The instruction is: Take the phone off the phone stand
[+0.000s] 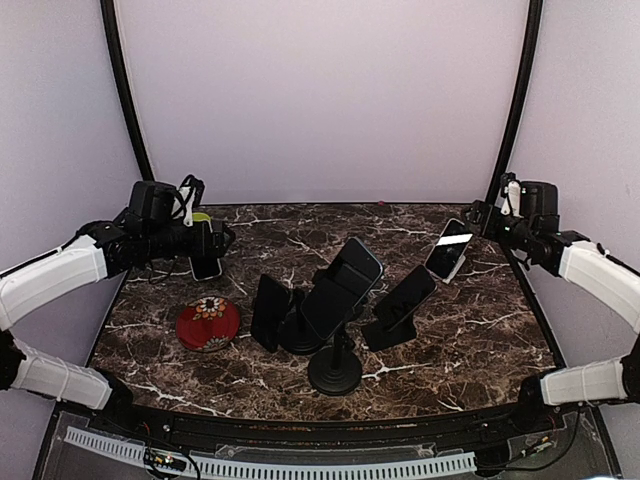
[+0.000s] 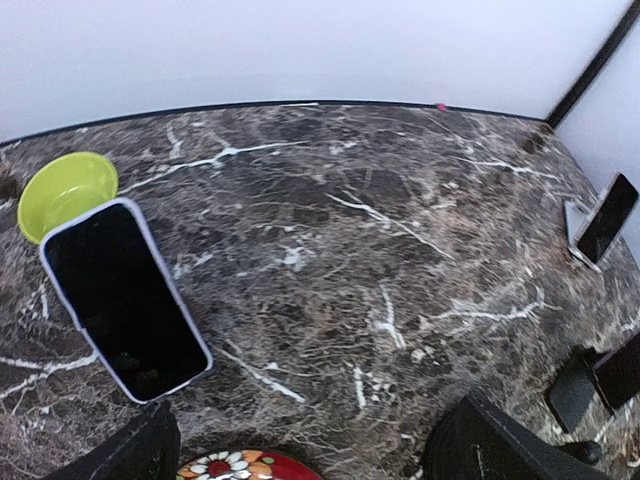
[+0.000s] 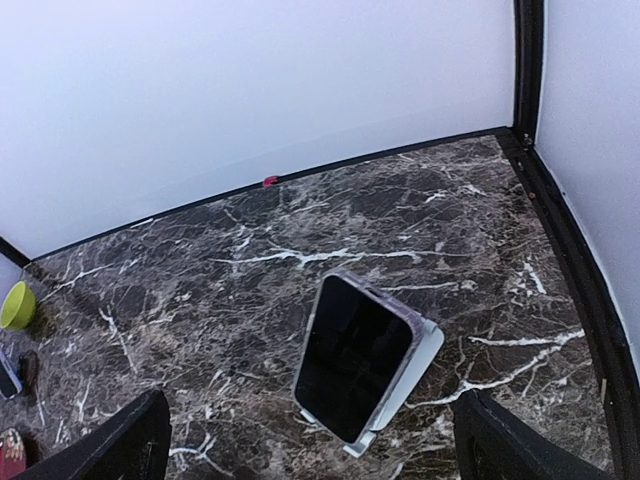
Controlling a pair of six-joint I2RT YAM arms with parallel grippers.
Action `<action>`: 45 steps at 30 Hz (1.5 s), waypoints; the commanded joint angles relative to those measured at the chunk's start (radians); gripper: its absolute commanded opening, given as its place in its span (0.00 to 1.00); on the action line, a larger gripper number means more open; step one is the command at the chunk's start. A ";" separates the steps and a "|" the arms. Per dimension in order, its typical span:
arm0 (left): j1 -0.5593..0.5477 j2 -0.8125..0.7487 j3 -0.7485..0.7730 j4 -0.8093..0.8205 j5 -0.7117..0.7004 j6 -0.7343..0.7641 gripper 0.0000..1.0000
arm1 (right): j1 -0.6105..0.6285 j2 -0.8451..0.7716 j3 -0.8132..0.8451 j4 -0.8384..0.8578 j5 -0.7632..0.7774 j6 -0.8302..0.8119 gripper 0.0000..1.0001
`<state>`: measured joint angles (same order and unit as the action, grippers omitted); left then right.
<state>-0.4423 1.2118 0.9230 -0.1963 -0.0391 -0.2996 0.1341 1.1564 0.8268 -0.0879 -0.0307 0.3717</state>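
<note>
A dark-screened phone (image 3: 355, 357) in a clear case leans on a white phone stand (image 3: 418, 368) at the back right of the marble table (image 1: 450, 340); the same phone (image 1: 449, 249) shows in the top view. My right gripper (image 3: 320, 445) hovers open above and behind it, nothing between its fingers. Near the back left, a second phone (image 2: 124, 299) in a white case stands tilted; its support is hidden. My left gripper (image 2: 310, 455) hangs open just right of it and is empty. The left gripper (image 1: 210, 240) and right gripper (image 1: 487, 215) sit at opposite back corners.
Three more phones lean on black stands mid-table (image 1: 270, 310) (image 1: 342, 288) (image 1: 405, 298), one on a round-based post (image 1: 335, 372). A red flowered dish (image 1: 208, 323) lies front left. A lime-green bowl (image 2: 66, 190) sits behind the left phone. A flat wall closes the back.
</note>
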 commanded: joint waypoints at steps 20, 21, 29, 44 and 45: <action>-0.100 -0.256 0.101 -0.136 0.295 0.226 0.99 | 0.563 -0.404 -0.072 -0.057 0.024 -0.279 0.99; -0.103 -0.256 0.105 -0.137 0.303 0.222 0.99 | 0.585 -0.419 -0.085 -0.059 0.033 -0.296 0.99; -0.159 -0.278 0.114 -0.102 0.285 0.200 0.99 | 0.784 -0.555 -0.218 0.010 0.149 -0.415 0.97; -0.303 -0.254 0.155 -0.076 0.276 0.234 0.99 | 1.203 -0.429 -0.257 0.144 0.479 -0.551 0.88; -0.315 -0.255 0.155 -0.077 0.268 0.231 0.99 | 1.227 -0.415 -0.257 0.160 0.504 -0.563 0.89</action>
<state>-0.7227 0.9684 1.0470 -0.3008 0.2432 -0.0780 1.2869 0.7132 0.5724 -0.0536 0.3290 -0.1314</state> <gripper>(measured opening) 0.989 0.884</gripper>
